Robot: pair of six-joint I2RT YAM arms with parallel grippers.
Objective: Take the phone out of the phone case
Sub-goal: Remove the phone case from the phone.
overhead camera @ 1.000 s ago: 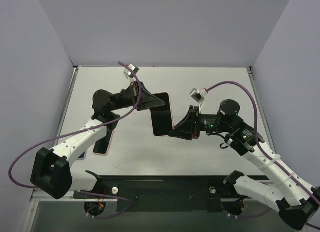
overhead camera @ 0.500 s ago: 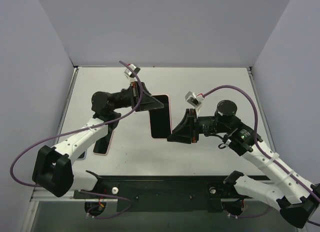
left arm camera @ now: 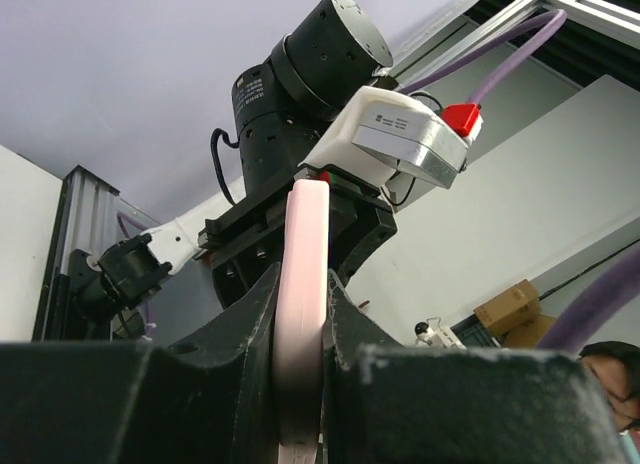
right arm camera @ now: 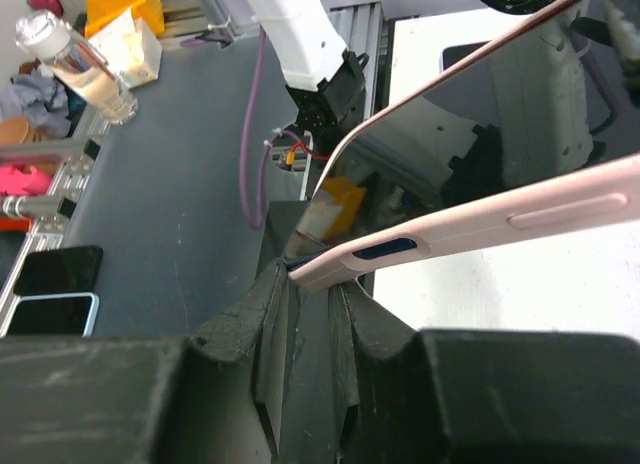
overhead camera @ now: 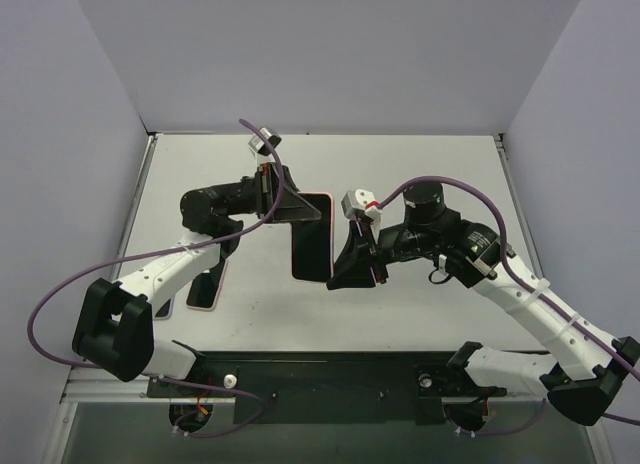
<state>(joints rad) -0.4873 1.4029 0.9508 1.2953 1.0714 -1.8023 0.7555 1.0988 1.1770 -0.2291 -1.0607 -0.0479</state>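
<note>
Both arms are holding the cased phone (overhead camera: 311, 239) between them over the middle of the table (overhead camera: 430, 169), and it appears to be off the surface. The left gripper (overhead camera: 300, 210) is pinching the far end, with its fingers closed across the edge of the pink phone case (left arm camera: 303, 284). The right gripper (overhead camera: 338, 274) is clamping the near-right corner of the same case, jaws shut on it in the right wrist view. In that view a thin rim looks to be bowing away from the pink side wall, so the phone may be starting to pop at that end, but that can't be confirmed. Main risk: the left grip is clamping the phone and case together, so once that grip is letting go the phone is likely dropping onto the table or sliding toward the near edge. Second risk: the arms are working against each other through a soft case, so the narrow corner pinch on the right is liable to slip, or the twist is loading the screen.
</note>
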